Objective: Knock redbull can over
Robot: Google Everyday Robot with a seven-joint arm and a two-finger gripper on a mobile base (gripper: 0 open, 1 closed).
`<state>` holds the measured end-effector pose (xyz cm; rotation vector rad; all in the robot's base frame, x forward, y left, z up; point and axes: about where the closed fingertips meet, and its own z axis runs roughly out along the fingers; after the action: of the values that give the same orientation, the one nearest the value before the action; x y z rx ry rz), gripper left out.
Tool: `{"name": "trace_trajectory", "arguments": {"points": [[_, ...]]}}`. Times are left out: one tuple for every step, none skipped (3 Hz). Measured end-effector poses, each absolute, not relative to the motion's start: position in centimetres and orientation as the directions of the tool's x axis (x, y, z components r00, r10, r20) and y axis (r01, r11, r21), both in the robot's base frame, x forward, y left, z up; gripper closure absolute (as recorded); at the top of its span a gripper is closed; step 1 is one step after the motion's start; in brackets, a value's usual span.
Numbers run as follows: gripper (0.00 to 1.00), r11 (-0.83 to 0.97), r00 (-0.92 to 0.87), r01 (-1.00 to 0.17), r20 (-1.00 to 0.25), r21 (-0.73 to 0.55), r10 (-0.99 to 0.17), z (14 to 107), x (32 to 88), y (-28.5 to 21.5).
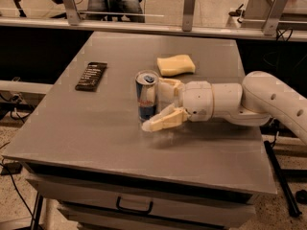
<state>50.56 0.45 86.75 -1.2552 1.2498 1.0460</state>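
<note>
The redbull can (pixel 146 96) stands upright near the middle of the grey table (pixel 96 128), silver top showing, blue and silver sides. My gripper (pixel 154 105) reaches in from the right on the white arm (pixel 249 102). It is open. One cream finger (pixel 163 121) lies low by the can's base in front. The other finger (pixel 169 86) is behind the can's right side. The can sits at the mouth of the open jaws, close to or touching the near finger.
A yellow sponge (pixel 176 64) lies just behind the gripper. A flat black remote-like bar (pixel 91 75) lies to the left of the can. A metal rail with posts (pixel 189 8) runs along the table's far edge. A drawer handle (pixel 134 206) sits below the front.
</note>
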Motion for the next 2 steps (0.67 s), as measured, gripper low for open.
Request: {"name": "trace_trajectory", "arguments": {"points": [[0.51, 0.069, 0.08, -0.994, -0.992, -0.087, -0.094, 86.81, 50.48, 0.7], [0.72, 0.066, 0.081, -0.994, -0.992, -0.087, -0.094, 86.85, 50.41, 0.89]]}}
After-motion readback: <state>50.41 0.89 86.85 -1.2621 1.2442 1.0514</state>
